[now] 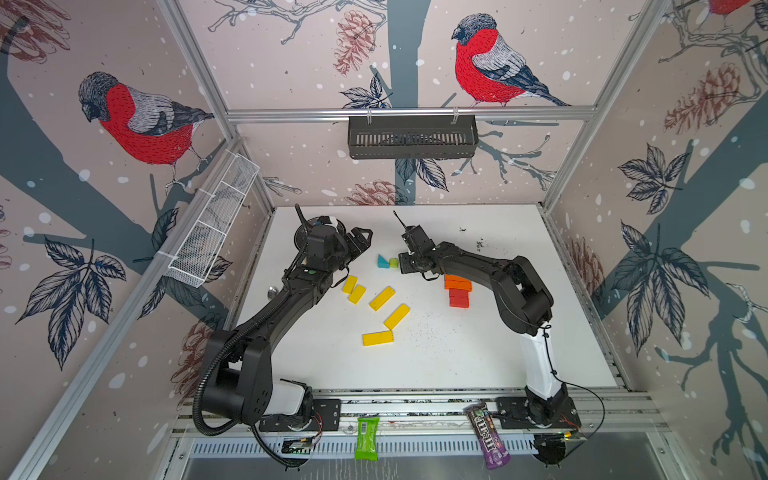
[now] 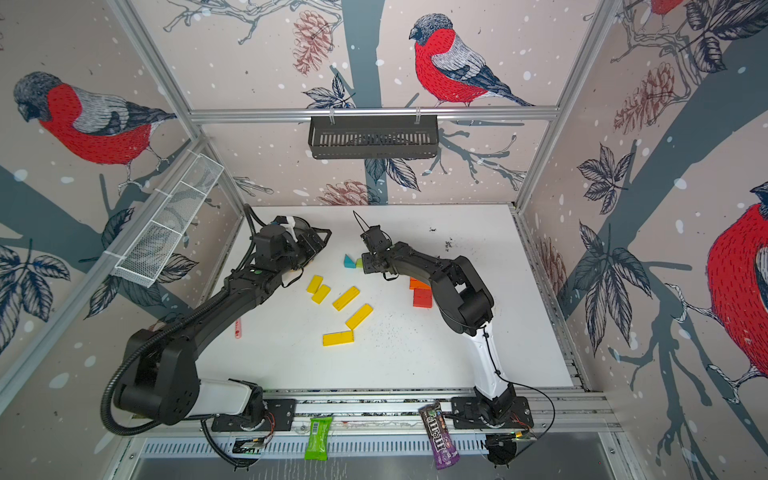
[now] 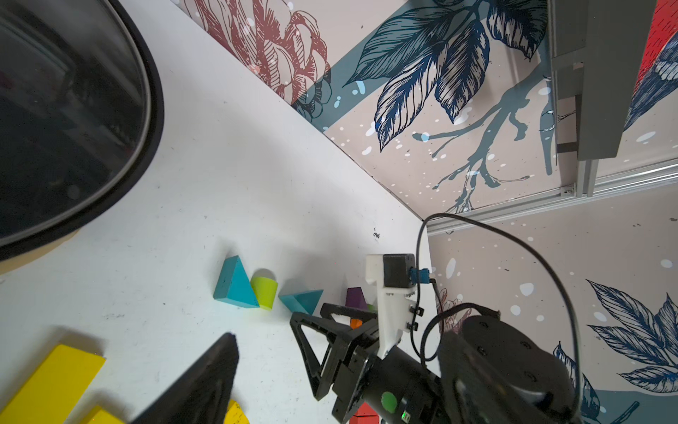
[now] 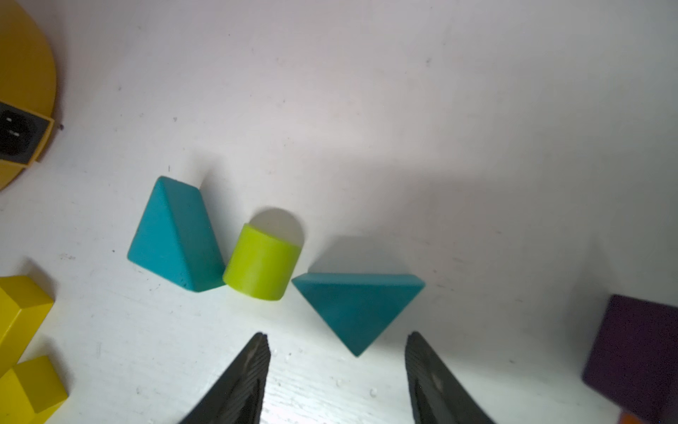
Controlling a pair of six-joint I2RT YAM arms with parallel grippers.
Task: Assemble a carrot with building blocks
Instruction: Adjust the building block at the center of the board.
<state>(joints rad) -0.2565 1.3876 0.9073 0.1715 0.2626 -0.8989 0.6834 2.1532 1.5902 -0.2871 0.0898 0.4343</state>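
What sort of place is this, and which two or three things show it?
Probably a robot test booth, not a home: a left arm and right arm bolted to a metal rail, a white table boxed in by papered panels, toy blocks laid out.

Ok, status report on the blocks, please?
Left gripper open, empty. Right gripper open, teal triangle at its fingertips, not gripped. Nothing in the way.

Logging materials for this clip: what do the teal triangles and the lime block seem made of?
Teal triangles: probably painted wood, matte; paint looks faintly speckled, edges softened. Lime block: likely the same, smooth matte paint, no glare.
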